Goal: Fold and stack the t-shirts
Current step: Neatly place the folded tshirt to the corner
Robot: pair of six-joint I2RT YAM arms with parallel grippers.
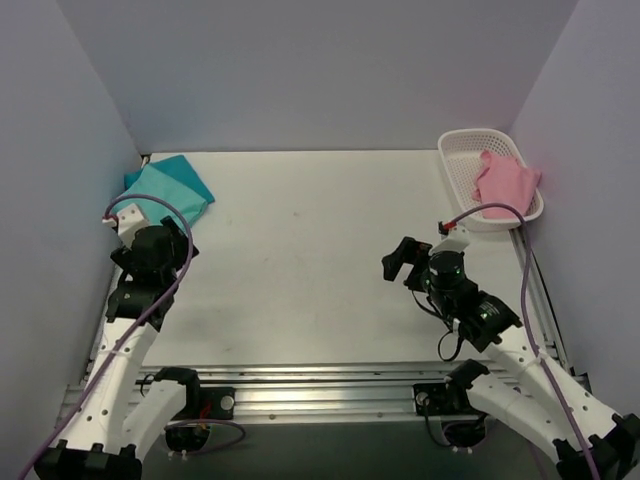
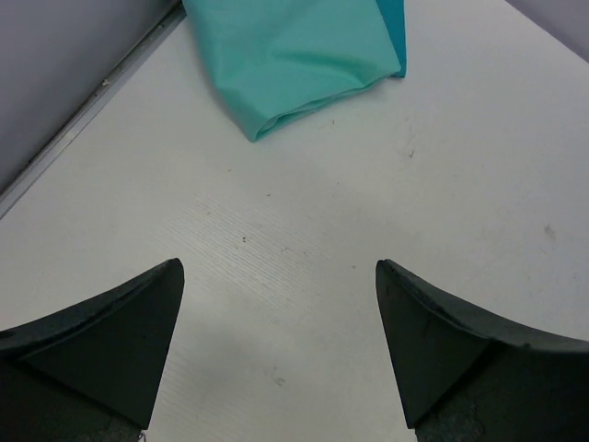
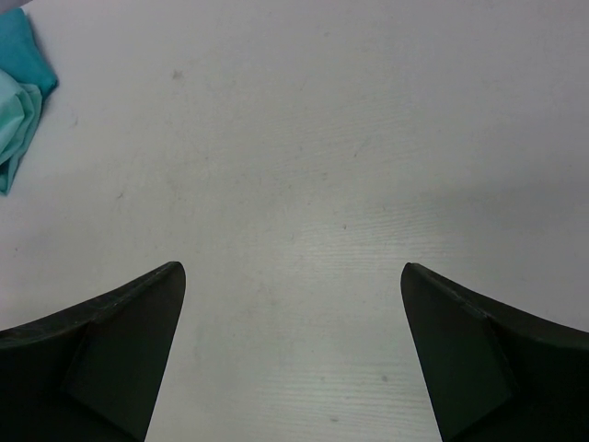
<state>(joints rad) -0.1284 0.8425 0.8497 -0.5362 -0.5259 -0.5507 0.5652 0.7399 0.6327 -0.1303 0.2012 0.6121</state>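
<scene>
A light mint t-shirt [image 1: 152, 197], folded, lies on a darker teal-blue folded t-shirt [image 1: 185, 172] at the table's back left corner. In the left wrist view the mint shirt [image 2: 294, 55] lies just ahead, with a strip of the teal one [image 2: 394, 28] at its right edge. My left gripper [image 1: 165, 238] is open and empty, just in front of the stack, over bare table [image 2: 278, 267]. My right gripper [image 1: 400, 262] is open and empty at the right middle, pointing left [image 3: 293, 267]. Both shirts show at the far left of the right wrist view: teal [image 3: 23, 46], mint [image 3: 11, 129].
A white basket [image 1: 462, 150] stands at the back right corner with a pink cloth [image 1: 505, 182] in it. Grey walls close the left, back and right sides. A metal rail [image 1: 320, 385] runs along the near edge of the white table [image 1: 310, 230].
</scene>
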